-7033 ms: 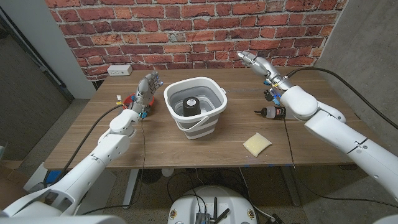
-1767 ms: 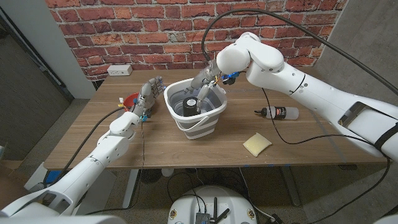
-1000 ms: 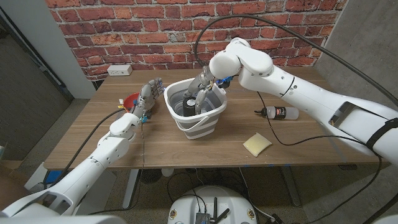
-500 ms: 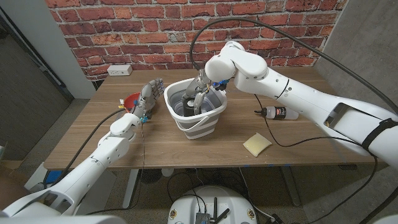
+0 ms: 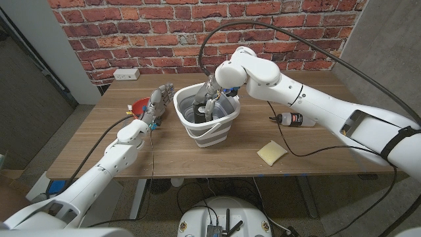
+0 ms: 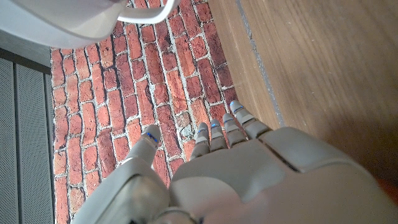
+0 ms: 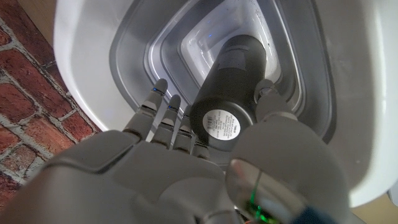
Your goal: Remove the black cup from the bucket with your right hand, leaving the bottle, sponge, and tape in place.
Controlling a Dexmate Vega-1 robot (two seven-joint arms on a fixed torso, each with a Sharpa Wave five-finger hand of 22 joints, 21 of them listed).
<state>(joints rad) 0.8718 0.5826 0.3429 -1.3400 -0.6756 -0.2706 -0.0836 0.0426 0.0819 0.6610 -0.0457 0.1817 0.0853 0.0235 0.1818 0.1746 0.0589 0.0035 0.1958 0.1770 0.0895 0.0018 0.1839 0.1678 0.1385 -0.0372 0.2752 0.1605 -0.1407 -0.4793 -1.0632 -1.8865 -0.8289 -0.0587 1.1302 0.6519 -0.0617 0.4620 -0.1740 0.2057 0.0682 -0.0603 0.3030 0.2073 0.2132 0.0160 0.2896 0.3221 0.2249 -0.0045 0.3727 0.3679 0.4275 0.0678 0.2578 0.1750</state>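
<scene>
Inside the bucket [image 5: 214,128], the right hand [image 5: 209,99] reached down around the black cup [image 7: 231,99], fingers [image 7: 163,109] and thumb flanking it, not yet gripping.

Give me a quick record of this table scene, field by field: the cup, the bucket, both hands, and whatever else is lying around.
black cup: upside down inside the bucket, label on its base facing up
bucket: white and grey, mid-table
right hand: reaching down into the bucket, fingers on either side of the cup; grip not clearly closed
left hand: beside the bucket, holding nothing, fingers apart
bottle: lying on its side on the table, outside the bucket
sponge: on the table near the front edge
red tape: behind the left hand
</scene>
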